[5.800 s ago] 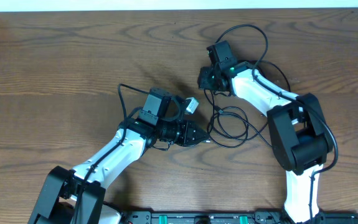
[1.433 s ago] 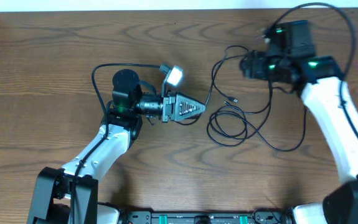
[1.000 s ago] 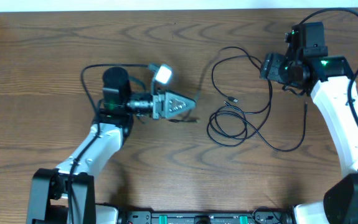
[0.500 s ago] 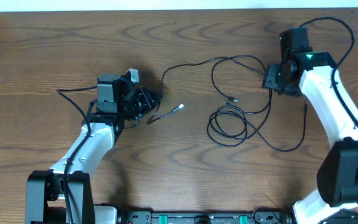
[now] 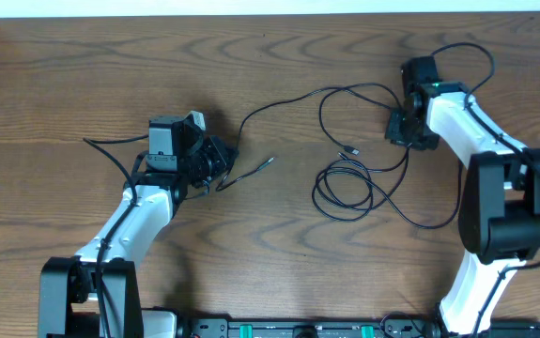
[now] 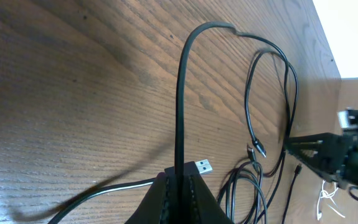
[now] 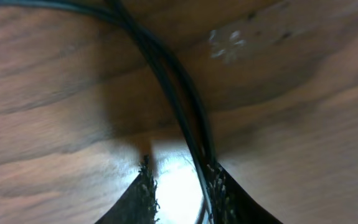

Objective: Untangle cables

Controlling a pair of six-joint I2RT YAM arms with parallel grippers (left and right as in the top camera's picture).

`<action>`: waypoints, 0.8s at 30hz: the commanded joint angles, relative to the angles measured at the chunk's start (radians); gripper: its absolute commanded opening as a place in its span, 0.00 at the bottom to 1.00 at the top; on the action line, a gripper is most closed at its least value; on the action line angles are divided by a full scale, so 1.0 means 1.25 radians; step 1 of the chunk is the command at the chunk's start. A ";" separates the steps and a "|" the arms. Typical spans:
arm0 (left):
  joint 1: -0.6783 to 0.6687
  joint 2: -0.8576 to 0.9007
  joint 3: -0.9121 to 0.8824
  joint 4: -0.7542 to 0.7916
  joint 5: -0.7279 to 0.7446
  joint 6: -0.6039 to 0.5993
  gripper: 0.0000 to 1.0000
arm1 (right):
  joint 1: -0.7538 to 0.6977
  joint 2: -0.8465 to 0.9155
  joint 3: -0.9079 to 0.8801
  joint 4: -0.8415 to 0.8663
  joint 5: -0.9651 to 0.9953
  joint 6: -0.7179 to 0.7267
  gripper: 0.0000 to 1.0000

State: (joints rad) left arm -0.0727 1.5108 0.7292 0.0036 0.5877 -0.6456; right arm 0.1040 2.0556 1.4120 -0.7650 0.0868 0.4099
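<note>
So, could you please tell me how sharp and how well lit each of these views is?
Overhead view: evenly lit, sharp. Left wrist view: the black cable and a plug are crisp, the top right corner blown out white. Right wrist view: very close, the cables blurred, glare on the table between the right claw's fingers.

Bare table lies open on the far side of my left arm and along the near edge between both arms, so there is room to pass there. Between my left gripper and my right gripper the way is barred: a black cable arcs up off the wood from my left fingers, a plug lies just beside them, and looped cables sprawl beyond.
</note>
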 commanded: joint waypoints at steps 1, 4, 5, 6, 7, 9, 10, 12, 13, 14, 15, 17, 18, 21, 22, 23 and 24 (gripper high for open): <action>0.002 -0.006 0.005 -0.003 -0.017 0.017 0.08 | 0.000 0.020 -0.002 0.004 -0.014 0.001 0.25; 0.002 -0.006 0.005 -0.003 -0.017 0.017 0.08 | 0.000 0.029 -0.002 0.009 -0.009 0.000 0.25; 0.002 -0.006 0.005 -0.003 -0.017 0.017 0.08 | 0.000 0.030 -0.002 0.012 -0.009 0.001 0.25; 0.002 -0.006 0.005 -0.003 -0.017 0.017 0.08 | 0.000 0.030 -0.002 0.017 -0.009 0.001 0.25; 0.002 -0.006 0.005 -0.003 -0.017 0.017 0.08 | 0.000 0.030 -0.002 0.021 -0.010 0.000 0.25; 0.002 -0.006 0.005 -0.003 -0.018 0.017 0.08 | 0.000 0.030 -0.002 0.026 -0.020 0.001 0.23; 0.002 -0.006 0.005 -0.003 -0.020 0.017 0.08 | 0.000 0.030 -0.002 0.026 -0.029 0.000 0.21; 0.002 -0.006 0.005 -0.003 -0.020 0.017 0.08 | 0.000 0.030 -0.002 0.023 -0.045 0.001 0.10; 0.002 -0.006 0.005 -0.003 -0.020 0.017 0.08 | 0.000 0.030 -0.002 0.022 -0.053 0.000 0.04; 0.002 -0.006 0.005 -0.003 -0.020 0.017 0.08 | 0.000 0.030 -0.002 0.020 -0.063 0.001 0.01; 0.002 -0.006 0.005 -0.003 -0.020 0.017 0.08 | 0.000 0.030 -0.002 0.019 -0.070 0.000 0.01; 0.002 -0.006 0.005 -0.003 -0.020 0.017 0.08 | 0.000 0.029 -0.002 0.017 -0.070 0.001 0.01; 0.002 -0.006 0.005 -0.003 -0.020 0.017 0.08 | 0.000 0.028 -0.001 0.015 -0.072 0.001 0.01; 0.002 -0.006 0.005 -0.003 -0.020 0.017 0.08 | 0.000 0.011 0.016 -0.029 -0.088 0.000 0.01; 0.002 -0.006 0.005 -0.003 -0.020 0.017 0.08 | 0.000 0.002 0.023 -0.045 -0.094 -0.002 0.01; 0.002 -0.006 0.005 -0.003 -0.020 0.017 0.08 | 0.000 -0.010 0.035 -0.066 -0.104 -0.010 0.01; 0.002 -0.006 0.005 -0.003 -0.020 0.017 0.08 | 0.000 -0.023 0.045 -0.084 -0.114 -0.019 0.01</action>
State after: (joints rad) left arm -0.0727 1.5108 0.7292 0.0036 0.5762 -0.6460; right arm 0.1040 2.0705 1.4281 -0.8379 -0.0051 0.4080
